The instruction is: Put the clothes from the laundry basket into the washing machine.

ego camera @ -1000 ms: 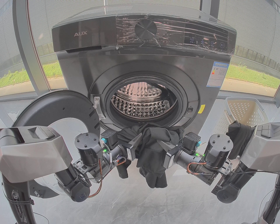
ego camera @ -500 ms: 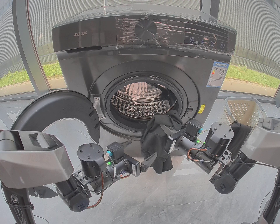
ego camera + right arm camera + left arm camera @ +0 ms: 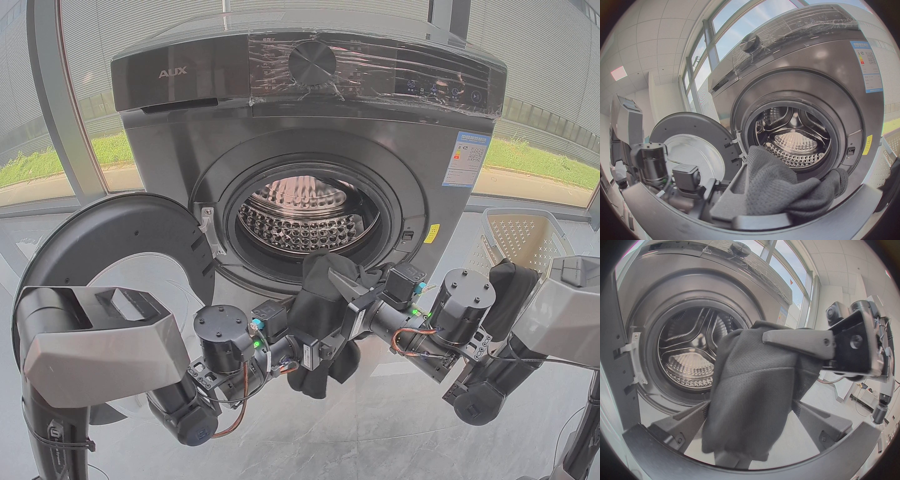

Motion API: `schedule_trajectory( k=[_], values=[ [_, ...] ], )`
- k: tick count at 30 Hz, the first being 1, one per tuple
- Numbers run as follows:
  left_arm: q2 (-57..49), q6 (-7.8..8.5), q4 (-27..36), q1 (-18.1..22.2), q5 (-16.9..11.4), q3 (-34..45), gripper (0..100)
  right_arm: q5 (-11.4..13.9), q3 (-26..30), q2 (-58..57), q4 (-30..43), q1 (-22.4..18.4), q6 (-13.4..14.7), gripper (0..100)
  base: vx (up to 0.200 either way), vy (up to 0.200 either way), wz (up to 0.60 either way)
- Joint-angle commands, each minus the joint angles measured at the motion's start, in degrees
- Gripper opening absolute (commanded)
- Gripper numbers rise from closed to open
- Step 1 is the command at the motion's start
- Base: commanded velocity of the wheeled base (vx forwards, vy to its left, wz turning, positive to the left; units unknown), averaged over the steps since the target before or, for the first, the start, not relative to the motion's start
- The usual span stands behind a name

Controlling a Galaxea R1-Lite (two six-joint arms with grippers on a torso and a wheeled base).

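Pinching the dark garment (image 3: 317, 300) in my right jaws, I hold it at the 6 o'clock rim of the washing machine (image 3: 187, 144). My left jaws stand spread around its hanging tail. Released here, the tail's weight could drag it onto the floor (image 3: 375, 431).

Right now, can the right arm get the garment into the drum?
Probably yes. The right gripper holds the garment at the lip of the drum, the door is swung wide open, and nothing blocks the opening, though the hanging tail may drag.
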Motion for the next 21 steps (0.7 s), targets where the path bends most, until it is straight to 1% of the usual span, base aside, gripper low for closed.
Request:
schedule_trajectory(
  k=[1,3,6,9,10,12,13,15,17,19,20,21],
  values=[
    [4.9,0.40,0.0,0.8,0.4,-4.9,100,-0.1,0.3,-0.4,0.0,1.3,0.0,0,0.000,0.000,0.00],
    [6.1,0.75,0.0,1.4,0.5,-6.4,100,-0.2,0.3,-0.5,0.0,1.9,0.1,0,0.000,0.000,0.00],
    [6.8,0.75,0.0,1.9,0.6,-7.2,100,-0.2,0.5,-0.5,-0.1,2.1,0.1,0,0.000,0.000,0.00],
    [7.3,0.75,0.0,3.1,2.1,-8.3,100,-0.2,0.6,-0.4,-0.3,2.4,0.1,0,0.000,0.000,0.00],
    [7.5,0.75,0.0,3.4,2.5,-8.6,0,-0.2,0.6,-0.4,-0.3,2.4,0.1,0,0.000,0.000,0.00],
    [7.5,0.75,0.0,3.5,3.0,-9.2,0,-0.2,0.6,-0.4,-0.3,2.4,0.1,0,0.000,0.000,0.00],
    [7.5,0.49,0.0,4.0,4.3,-10.5,0,-0.2,0.7,-0.4,-0.3,2.4,0.1,0,0.000,0.000,0.00],
    [7.3,0.14,0.0,4.7,6.1,-11.4,0,-0.3,1.8,-0.4,-0.3,2.4,0.1,0,0.000,0.000,0.00],
    [6.9,-0.12,0.0,4.8,7.4,-12.2,0,-0.5,3.4,-0.4,-0.3,2.3,0.2,0,0.000,0.000,0.00],
    [6.6,-0.48,-0.1,5.2,8.1,-12.8,0,-1.9,5.4,-0.4,-0.4,2.2,0.3,0,0.000,0.000,0.00],
    [5.9,-0.74,-0.1,5.2,8.4,-12.9,0,-1.9,5.4,-0.4,-0.4,2.2,0.3,0,0.000,0.000,0.00],
    [5.1,-0.92,-0.1,5.2,8.6,-12.9,0,-3.4,7.5,-0.3,-0.4,2.3,0.3,0,0.000,0.000,0.00]
  ],
)
